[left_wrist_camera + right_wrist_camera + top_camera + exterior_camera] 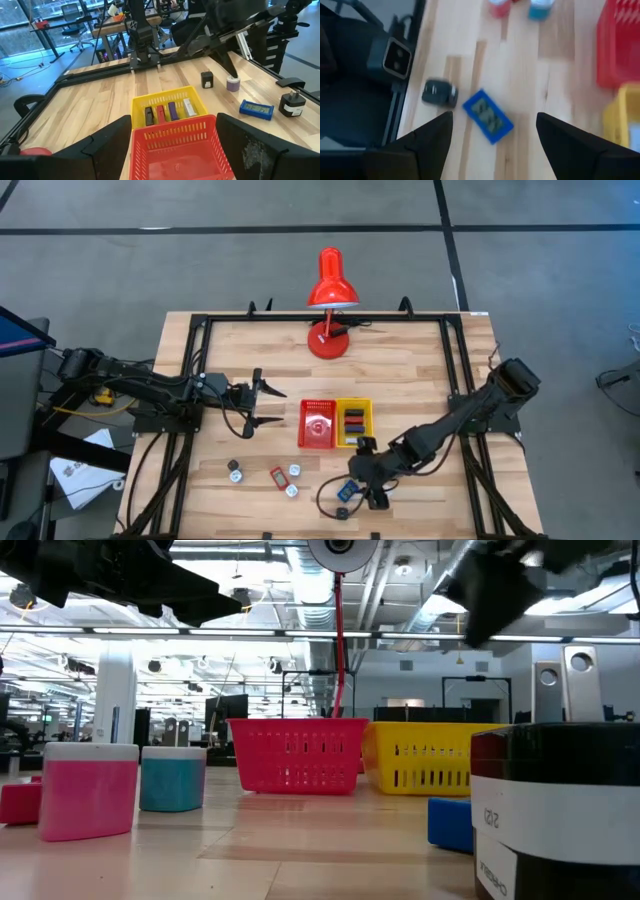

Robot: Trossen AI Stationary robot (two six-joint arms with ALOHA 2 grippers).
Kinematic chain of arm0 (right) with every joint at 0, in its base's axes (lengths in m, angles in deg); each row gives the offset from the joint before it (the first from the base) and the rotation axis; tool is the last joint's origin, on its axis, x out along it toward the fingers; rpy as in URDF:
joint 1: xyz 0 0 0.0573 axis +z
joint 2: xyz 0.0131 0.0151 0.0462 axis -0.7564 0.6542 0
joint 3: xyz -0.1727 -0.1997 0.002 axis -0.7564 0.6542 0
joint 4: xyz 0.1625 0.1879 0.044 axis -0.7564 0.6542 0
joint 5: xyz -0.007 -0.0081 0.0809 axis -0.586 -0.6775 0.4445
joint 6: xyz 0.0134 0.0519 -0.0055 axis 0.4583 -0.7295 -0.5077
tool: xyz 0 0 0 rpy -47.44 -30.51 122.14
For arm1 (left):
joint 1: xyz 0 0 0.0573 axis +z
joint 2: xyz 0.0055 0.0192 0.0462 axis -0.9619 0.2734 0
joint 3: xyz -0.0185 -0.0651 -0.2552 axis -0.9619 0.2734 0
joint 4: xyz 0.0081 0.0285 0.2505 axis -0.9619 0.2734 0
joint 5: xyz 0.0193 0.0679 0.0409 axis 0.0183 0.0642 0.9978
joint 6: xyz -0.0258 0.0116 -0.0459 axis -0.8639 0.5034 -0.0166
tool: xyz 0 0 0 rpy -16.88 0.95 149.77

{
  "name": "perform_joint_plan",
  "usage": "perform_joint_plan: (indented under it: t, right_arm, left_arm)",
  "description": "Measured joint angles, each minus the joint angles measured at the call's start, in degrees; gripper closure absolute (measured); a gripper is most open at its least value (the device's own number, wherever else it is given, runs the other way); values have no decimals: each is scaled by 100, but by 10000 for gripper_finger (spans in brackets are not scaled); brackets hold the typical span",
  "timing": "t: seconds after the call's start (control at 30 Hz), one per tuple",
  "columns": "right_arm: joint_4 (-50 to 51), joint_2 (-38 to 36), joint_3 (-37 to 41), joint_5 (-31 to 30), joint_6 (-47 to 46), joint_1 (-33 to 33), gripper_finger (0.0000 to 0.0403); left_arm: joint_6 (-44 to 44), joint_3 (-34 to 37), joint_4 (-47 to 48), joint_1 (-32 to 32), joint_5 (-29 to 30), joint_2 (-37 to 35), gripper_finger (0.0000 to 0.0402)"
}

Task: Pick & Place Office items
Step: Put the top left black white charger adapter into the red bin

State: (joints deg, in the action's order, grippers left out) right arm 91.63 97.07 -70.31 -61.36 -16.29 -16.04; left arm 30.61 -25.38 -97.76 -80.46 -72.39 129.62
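Grey floor [200, 250], office chairs [75, 15], ceiling lights [240, 605]

A red tray [318, 423] sits beside a yellow tray [354, 422]; the desk lamp [331, 280] is red, the table [400, 360] pale striped wood. A blue flat rectangle [488, 116] lies near a black, possibly grey, piece [439, 93].

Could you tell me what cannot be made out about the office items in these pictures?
- Red tray contents: too small in the high view; hidden by its wall in the low view; cut off in the left wrist view.
- Blue item: blurred in the right wrist view, its face unreadable.
- Black-and-white cylinder: cut off by the low view's edge.
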Motion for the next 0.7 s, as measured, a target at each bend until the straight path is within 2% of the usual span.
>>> perform_joint_plan:
  t: [0.23, 0.43, 0.5, 0.6, 0.7]
  right_arm:
    - [1158, -49, 1, 9, -1430, 224, 124]
    - [1530, -49, 1, 9, -1877, 371, 124]
    - [1524, -52, 1, -1, -1912, 428, 124]
    - [1542, -52, 1, -7, -2165, 459, 124]
    - [1554, -52, 1, -14, -2325, 456, 124]
  left_arm:
    - [0, 0, 0, -1, 7, 0, 115]
    - [-183, 0, 21, -2, 26, 0, 115]
    - [-583, -1, 96, -2, 24, 0, 115]
    - [-1580, -159, 910, -23, 20, 2, 115]
    - [-1903, -509, 2413, -221, 44, 3, 119]
